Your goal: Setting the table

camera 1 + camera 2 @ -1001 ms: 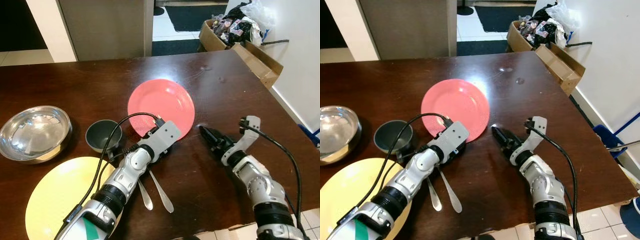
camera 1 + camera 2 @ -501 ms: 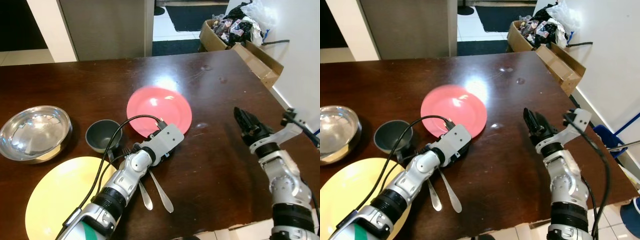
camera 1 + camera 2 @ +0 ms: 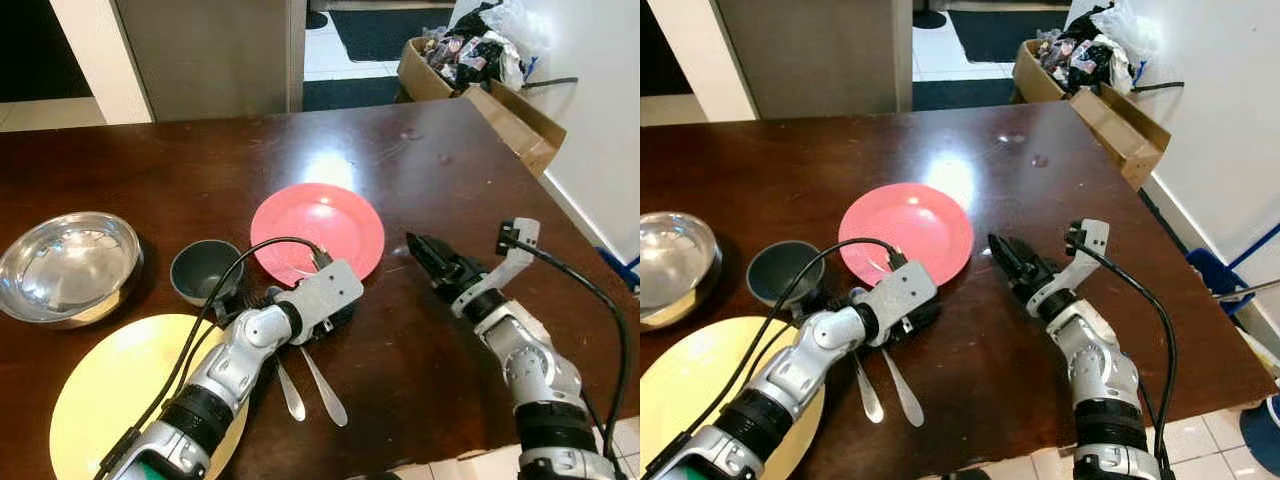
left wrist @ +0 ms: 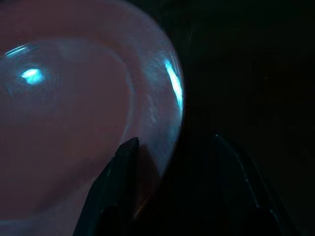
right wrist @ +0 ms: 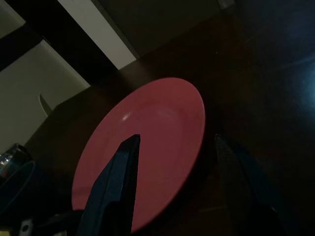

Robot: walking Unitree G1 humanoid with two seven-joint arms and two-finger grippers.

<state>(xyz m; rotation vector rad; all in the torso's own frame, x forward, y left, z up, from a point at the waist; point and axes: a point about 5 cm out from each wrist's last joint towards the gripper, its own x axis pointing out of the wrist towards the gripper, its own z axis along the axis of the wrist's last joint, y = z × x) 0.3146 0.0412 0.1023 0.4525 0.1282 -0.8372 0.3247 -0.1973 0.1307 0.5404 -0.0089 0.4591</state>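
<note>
Two open claws flank the pink plate point(image 3: 318, 231): close your left claw point(image 4: 172, 162) squarely over its rim, right claw point(image 3: 425, 251) clear.

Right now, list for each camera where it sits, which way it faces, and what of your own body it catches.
Left eye: on the head, looking down at the table, both arms in view.
Right eye: beside it, same scene, shifted sideways.
Left wrist: on the left arm, looking along the open left gripper straddling the red plate rim.
Right wrist: on the right arm, looking along the open right gripper toward that plate.
Shared: all four show the red plate.
</note>
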